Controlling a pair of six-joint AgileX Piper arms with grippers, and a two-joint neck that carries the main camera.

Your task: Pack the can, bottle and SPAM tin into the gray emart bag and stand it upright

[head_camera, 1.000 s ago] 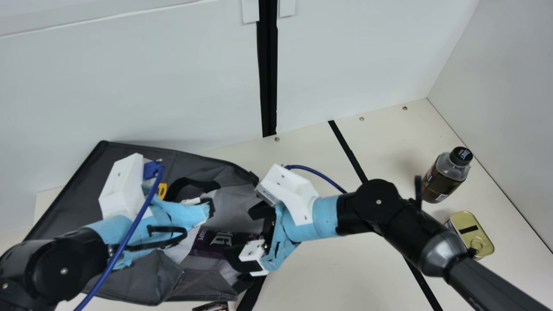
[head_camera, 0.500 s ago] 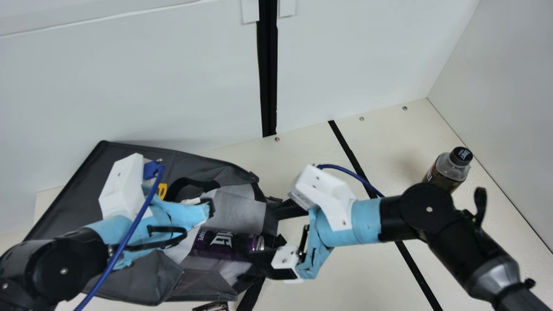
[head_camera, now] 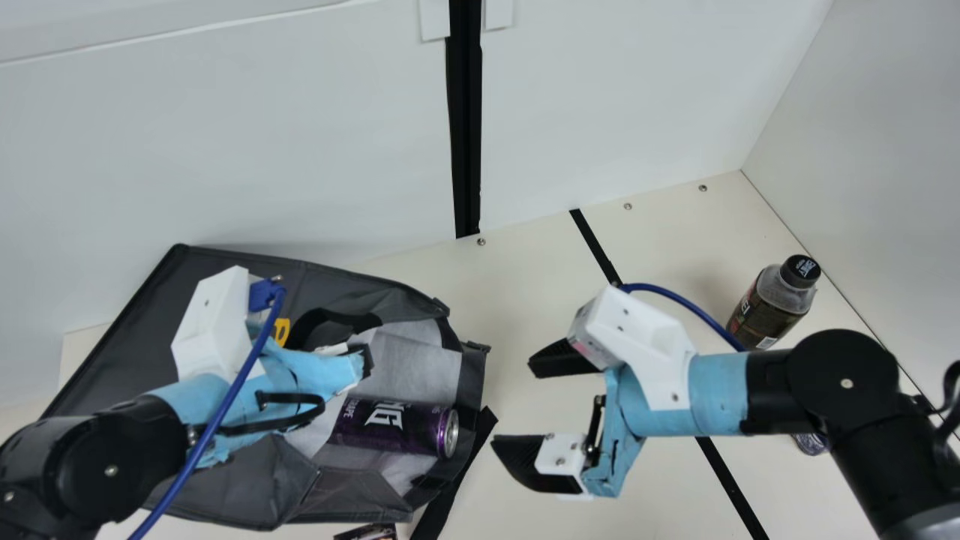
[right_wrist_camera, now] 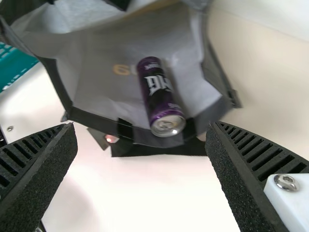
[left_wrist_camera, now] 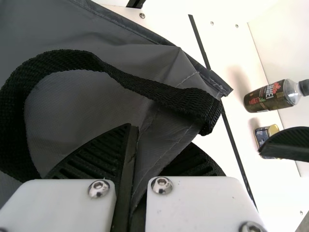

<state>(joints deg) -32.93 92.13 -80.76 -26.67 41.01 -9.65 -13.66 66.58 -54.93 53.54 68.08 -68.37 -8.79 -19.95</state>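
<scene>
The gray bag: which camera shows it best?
The main view: it takes in most of the gray bag, though the left arm covers part. The right wrist view looks into its open mouth, at the purple can; the left wrist view shows fabric and black handle close up.

a cream table (head_camera: 517, 285) carries the gray emart bag (head_camera: 135, 330), the upright bottle (head_camera: 765, 311), spam tin (left_wrist_camera: 262, 137) and black strips (head_camera: 595, 244).

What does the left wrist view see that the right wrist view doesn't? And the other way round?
Left wrist view, not the right: the bottle lying down in the picture and the tin.

Right wrist view, not the left: the purple can inside the bag, and something teal.

Both: the gray bag, the table and black ribbed fingers.
</scene>
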